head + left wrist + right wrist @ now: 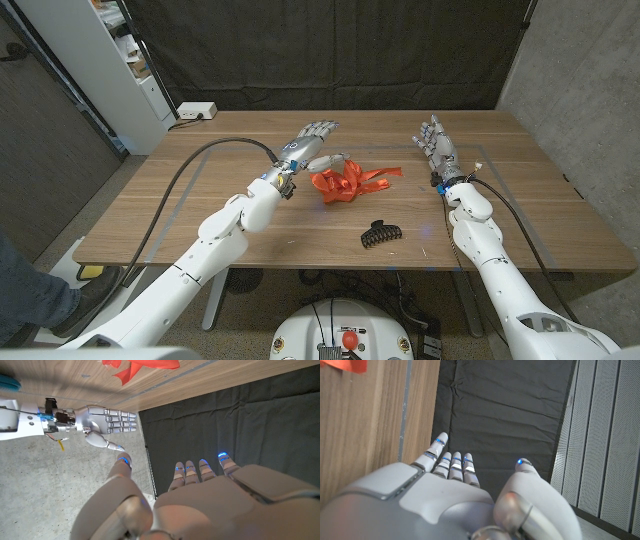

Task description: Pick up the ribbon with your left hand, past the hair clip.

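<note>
Reaching over the wooden table (200, 215), the left hand (312, 142) hangs with fingers extended and empty, just beside the red ribbon (350, 182) near mid-table. A black hair clip (380, 234) lies nearer the robot. The right hand (436, 145) stands apart, fingers spread, holding nothing.

Head camera high, looking down the table (200, 215), wrist cameras close behind each hand, all sharing the dark curtain (330, 50)

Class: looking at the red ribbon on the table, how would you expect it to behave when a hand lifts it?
The ribbon lies in a loose, crumpled bunch of loops, so it is probably floppy and light. Its loose tails would likely dangle. Its glossy look suggests it could slip between fingers.
</note>
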`<state>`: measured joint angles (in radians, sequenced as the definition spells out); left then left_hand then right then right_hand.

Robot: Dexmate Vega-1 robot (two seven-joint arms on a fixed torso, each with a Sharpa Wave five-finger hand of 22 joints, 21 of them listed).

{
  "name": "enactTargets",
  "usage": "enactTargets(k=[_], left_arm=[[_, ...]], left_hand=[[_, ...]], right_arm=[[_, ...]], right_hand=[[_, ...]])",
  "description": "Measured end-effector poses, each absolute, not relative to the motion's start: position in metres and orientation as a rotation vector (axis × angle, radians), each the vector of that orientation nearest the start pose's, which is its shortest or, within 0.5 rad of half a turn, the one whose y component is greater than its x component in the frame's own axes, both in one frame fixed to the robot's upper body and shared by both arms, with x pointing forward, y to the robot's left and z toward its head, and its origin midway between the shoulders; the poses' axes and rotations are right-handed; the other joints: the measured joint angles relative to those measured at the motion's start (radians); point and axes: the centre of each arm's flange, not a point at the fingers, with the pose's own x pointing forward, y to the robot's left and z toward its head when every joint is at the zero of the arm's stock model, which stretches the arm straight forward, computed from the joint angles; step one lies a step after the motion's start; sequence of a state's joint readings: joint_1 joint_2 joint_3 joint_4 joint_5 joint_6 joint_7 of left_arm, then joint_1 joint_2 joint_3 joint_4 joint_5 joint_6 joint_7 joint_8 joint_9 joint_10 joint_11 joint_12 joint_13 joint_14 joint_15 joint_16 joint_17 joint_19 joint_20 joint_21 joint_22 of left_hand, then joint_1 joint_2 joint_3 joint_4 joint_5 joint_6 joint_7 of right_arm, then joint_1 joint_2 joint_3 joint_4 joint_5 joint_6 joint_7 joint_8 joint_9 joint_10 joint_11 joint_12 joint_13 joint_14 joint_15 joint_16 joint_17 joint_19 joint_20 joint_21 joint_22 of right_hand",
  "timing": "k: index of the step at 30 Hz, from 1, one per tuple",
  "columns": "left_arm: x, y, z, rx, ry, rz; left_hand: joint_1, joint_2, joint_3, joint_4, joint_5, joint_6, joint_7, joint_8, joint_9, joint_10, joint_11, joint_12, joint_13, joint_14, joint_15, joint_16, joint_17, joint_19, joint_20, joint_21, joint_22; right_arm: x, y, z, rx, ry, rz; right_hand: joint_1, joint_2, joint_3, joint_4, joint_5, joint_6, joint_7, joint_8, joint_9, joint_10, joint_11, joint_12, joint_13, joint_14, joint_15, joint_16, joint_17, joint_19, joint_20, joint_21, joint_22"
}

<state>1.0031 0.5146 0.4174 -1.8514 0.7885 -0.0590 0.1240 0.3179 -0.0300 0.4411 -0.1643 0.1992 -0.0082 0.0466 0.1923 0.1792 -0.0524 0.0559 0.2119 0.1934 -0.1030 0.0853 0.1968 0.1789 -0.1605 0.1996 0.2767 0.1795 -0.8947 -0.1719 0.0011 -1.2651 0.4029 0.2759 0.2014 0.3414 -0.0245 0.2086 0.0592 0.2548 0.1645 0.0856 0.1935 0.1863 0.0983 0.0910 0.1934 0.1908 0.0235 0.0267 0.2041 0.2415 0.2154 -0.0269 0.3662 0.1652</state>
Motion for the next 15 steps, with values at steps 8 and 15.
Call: enactTargets(k=[8, 15], left_arm=[[0.543, 0.138, 0.002, 1.285, -0.962, 0.034], [0.540, 0.129, 0.003, 1.290, -0.980, 0.018]], left_hand=[[0.023, -0.024, -0.004, -0.004, 0.005, 0.021, -0.013, 0.008, 0.000, 0.005, 0.034, 0.000, 0.005, 0.040, 0.047, 0.007, 0.000, 0.026, 0.012, 0.000, 0.005], [0.031, -0.045, -0.013, -0.004, 0.008, 0.021, -0.013, 0.008, 0.005, -0.004, 0.043, 0.000, 0.005, 0.052, 0.070, 0.007, 0.000, 0.051, 0.013, 0.000, 0.005]], right_arm=[[0.651, -0.296, -0.032, 0.182, -0.676, 0.150], [0.651, -0.297, -0.032, 0.183, -0.675, 0.147]], right_hand=[[0.000, 0.000, 0.000, 0.000, 0.000, 0.000, 0.000, 0.000, 0.000, 0.000, 0.000, 0.000, 0.000, 0.000, 0.000, 0.000, -0.005, 0.000, 0.000, -0.001, 0.000], [0.000, 0.000, 0.000, 0.000, 0.000, 0.000, 0.000, 0.000, 0.000, 0.000, 0.000, 0.000, 0.000, 0.000, 0.000, 0.000, -0.005, 0.000, 0.000, -0.008, 0.000]])
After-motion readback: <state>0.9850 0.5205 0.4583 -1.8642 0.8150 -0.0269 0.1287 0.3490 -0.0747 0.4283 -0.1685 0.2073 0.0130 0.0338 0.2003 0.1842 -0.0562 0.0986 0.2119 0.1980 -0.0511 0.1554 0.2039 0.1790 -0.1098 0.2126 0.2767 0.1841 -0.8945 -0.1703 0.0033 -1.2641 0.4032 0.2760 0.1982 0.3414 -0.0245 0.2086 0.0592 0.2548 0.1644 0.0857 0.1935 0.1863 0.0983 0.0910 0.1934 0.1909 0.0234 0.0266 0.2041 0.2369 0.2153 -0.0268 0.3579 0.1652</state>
